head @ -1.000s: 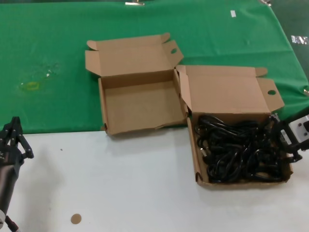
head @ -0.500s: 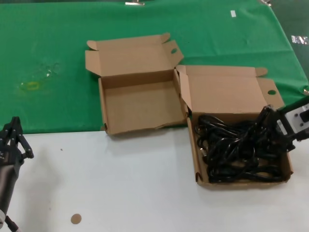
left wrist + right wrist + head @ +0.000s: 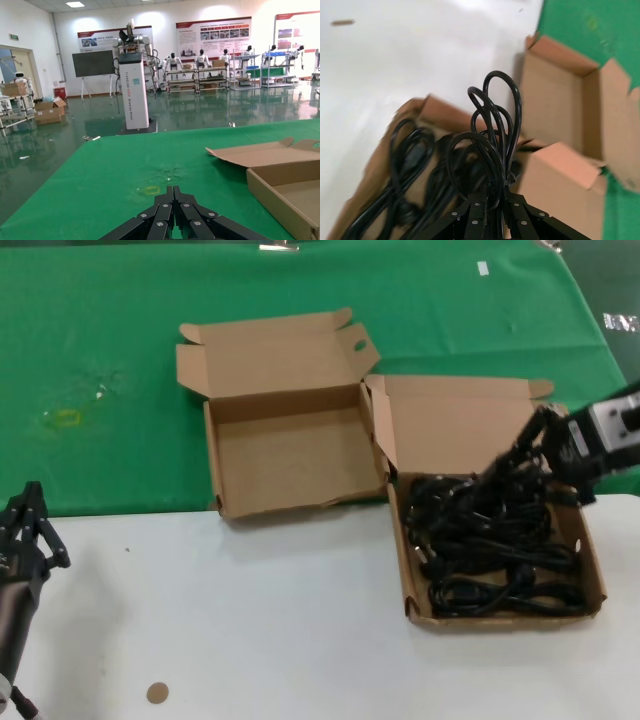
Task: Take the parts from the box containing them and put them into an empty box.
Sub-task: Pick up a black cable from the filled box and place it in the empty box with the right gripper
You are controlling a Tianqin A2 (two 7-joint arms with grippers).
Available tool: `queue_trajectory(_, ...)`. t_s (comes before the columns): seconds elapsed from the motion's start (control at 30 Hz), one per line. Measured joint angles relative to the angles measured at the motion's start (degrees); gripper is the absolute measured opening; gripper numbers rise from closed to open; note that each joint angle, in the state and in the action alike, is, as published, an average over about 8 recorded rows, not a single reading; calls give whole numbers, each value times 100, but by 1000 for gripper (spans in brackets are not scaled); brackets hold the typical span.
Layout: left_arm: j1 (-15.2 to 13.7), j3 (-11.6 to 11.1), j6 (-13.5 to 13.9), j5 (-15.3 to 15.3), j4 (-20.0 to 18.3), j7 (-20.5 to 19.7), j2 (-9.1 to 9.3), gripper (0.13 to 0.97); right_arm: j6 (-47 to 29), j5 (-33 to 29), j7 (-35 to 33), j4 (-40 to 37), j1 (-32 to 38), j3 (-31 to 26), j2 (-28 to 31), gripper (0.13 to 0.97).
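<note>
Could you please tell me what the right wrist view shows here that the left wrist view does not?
Only the right wrist view shows the right pincer clamped on a looped thin black power cord bundle above the longer brown cardboard box of cords. Only the left wrist view shows the shut left pincer and a hall behind. Both show the squarer, empty brown cardboard box and green cloth.

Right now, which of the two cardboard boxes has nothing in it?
The squarer box on the green cloth; the longer box holds black cords, one bundle gripped by the right gripper.
</note>
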Motion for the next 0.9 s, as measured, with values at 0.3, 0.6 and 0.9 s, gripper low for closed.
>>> queue_trajectory(0.3, 0, 0, 0, 0, 0, 0, 0, 152, 108, -45, 286, -110, 487, -57, -494, 196)
queue_trajectory(0.6, 0, 0, 0, 0, 0, 0, 0, 152, 536, -232, 476, -456, 786, -252, -1259, 195)
queue_trajectory(0.9, 0, 0, 0, 0, 0, 0, 0, 152, 1104, -478, 539, -899, 915, -503, -2048, 191)
